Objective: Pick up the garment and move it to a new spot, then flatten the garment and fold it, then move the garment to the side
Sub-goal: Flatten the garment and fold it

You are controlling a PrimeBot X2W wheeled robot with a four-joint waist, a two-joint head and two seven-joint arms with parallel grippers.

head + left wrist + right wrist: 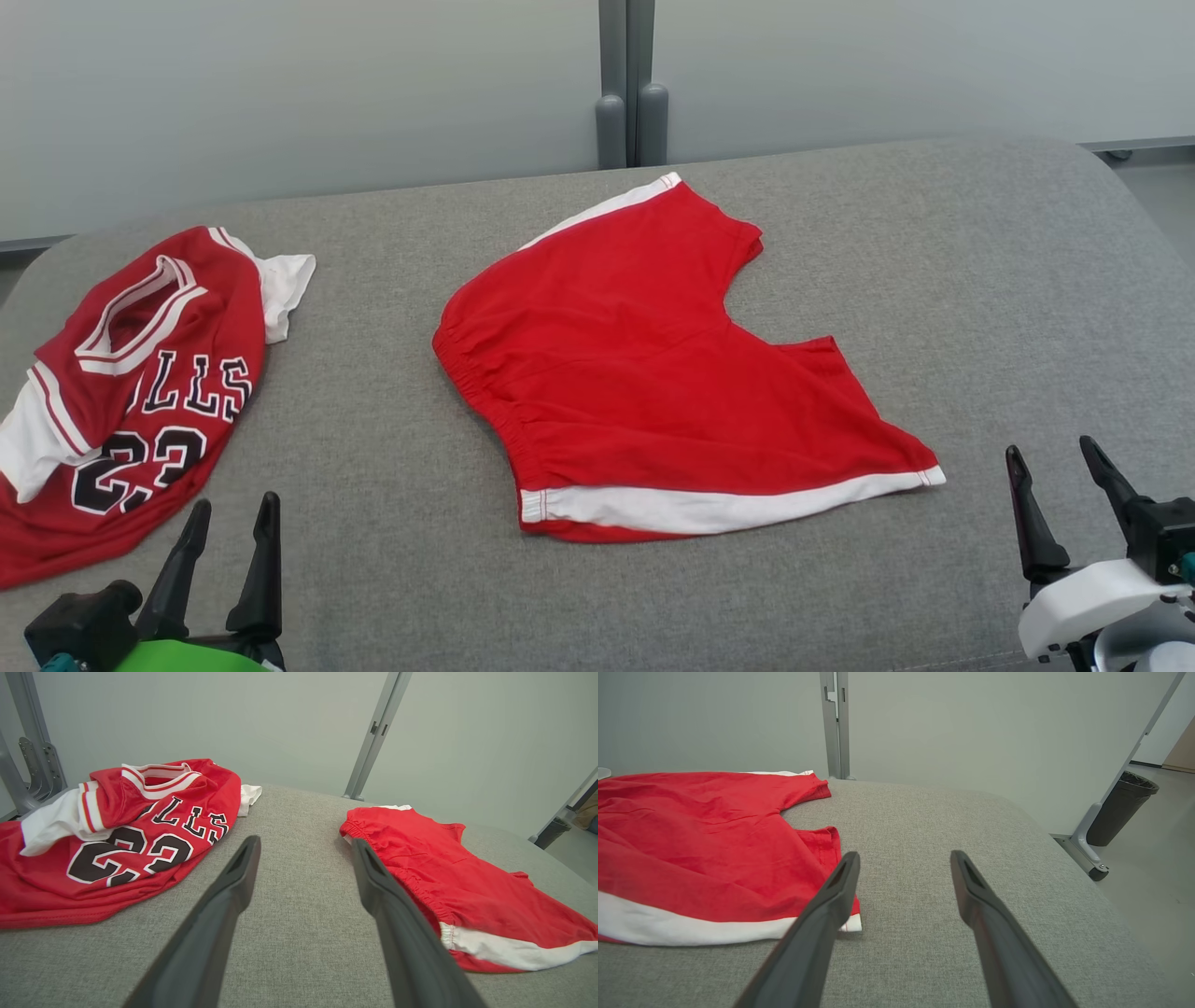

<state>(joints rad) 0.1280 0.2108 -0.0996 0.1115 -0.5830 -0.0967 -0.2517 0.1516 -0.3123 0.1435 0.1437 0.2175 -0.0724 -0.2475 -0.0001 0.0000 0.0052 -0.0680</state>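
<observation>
Red with white side stripes: take the shorts (653, 373) as the garment in hand, most likely, spread fairly flat near the middle of the grey padded surface (373, 485), waistband (476, 392) toward the robot's left, leg hems toward its right. Leave the red jersey (140, 401) alone, crumpled at the left edge and well apart from the shorts. Note both grippers low at the near edge, jaws spread wide and holding nothing: left gripper (235, 504) between jersey and shorts, right gripper (1052, 450) just beyond the near leg's white-trimmed corner (929, 478). Judge the pick-up as not yet begun. For a clean lift, pinch at two well-separated points rather than one, to keep the cloth from bunching. Send the left gripper onto the near end of the waistband, chosen for its thick, gathered edge. Send the right gripper onto the near leg hem by the white stripe (728, 509). Come in low and nearly flat to the surface, slide one jaw under the edge, and close on both layers together. Avoid catching the top layer alone, for fear of opening the shorts in the air. Lift both sides evenly, keep the span taut but not stretched, and set down clear of the jersey. Expect thin, limp fabric, prone to slipping from a shallow grip, so bite well in from the edge.
</observation>
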